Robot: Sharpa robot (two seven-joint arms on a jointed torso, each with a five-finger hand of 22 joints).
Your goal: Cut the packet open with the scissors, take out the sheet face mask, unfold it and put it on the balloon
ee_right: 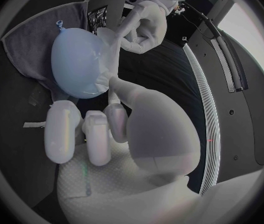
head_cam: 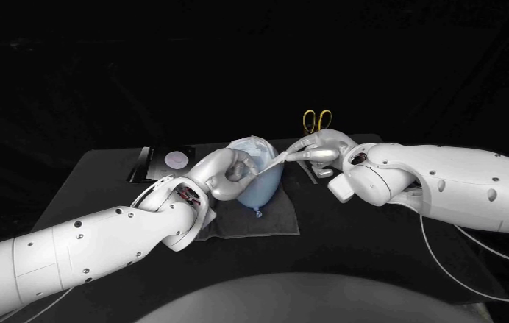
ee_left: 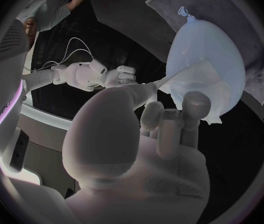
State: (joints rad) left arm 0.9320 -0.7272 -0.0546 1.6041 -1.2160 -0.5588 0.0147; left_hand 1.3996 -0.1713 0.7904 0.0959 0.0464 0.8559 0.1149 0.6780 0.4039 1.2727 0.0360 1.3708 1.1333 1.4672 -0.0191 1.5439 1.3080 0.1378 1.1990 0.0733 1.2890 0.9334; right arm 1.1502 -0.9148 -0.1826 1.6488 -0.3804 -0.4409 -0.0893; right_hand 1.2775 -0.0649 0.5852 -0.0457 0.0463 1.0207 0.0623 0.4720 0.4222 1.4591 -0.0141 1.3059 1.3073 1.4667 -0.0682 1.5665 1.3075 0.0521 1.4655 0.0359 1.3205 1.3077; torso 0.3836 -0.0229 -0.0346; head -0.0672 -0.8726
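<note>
A pale blue balloon (head_cam: 258, 179) (ee_left: 209, 45) (ee_right: 76, 62) lies on a dark grey cloth (head_cam: 271, 220) at the table's middle. The white sheet mask (head_cam: 271, 163) (ee_left: 197, 79) (ee_right: 106, 37) drapes partly over the balloon and stretches in a strip between both hands. My left hand (head_cam: 226, 172) (ee_left: 163, 129) (ee_right: 145, 25) holds one end against the balloon's side. My right hand (head_cam: 318, 150) (ee_left: 121, 75) (ee_right: 107, 129) pinches the other end, just right of the balloon. Yellow-handled scissors (head_cam: 316, 121) stand behind the right hand, their blades hidden by it.
A dark packet with a pale round mark (head_cam: 173, 160) lies at the back left, beside my left hand. The cloth (ee_left: 138, 10) (ee_right: 29, 40) reaches toward the table's front. Bare black table (head_cam: 360, 249) surrounds it.
</note>
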